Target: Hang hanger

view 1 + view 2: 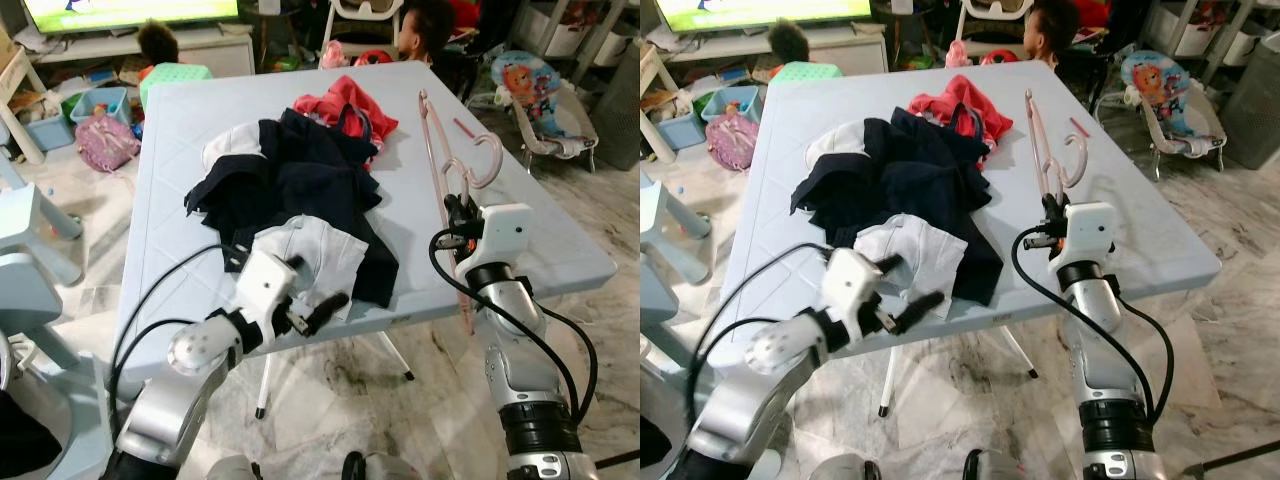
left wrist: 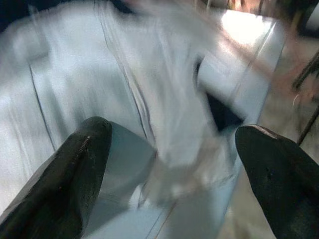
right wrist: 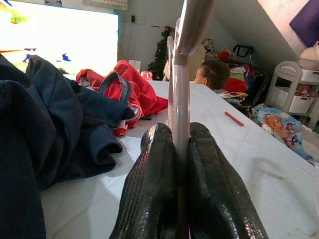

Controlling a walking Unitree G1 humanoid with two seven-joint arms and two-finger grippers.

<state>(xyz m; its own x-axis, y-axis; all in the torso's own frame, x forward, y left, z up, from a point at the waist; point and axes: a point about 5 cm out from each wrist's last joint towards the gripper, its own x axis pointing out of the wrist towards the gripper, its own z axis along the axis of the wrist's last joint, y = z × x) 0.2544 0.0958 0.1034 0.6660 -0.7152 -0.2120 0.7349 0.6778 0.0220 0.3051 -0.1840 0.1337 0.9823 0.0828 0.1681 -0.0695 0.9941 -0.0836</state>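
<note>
While right gripper (image 3: 180, 164) pinches hanger (image 1: 452, 190), left gripper (image 1: 318, 300) hovers spread.

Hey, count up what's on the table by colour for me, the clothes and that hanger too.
Navy garment: 1
Red garment: 1
White garment: 1
Pink hanger, clamped in the right gripper: 1
Total: 4

Marble floor (image 1: 330, 385) (bright television (image 1: 130, 12) behind)
</note>
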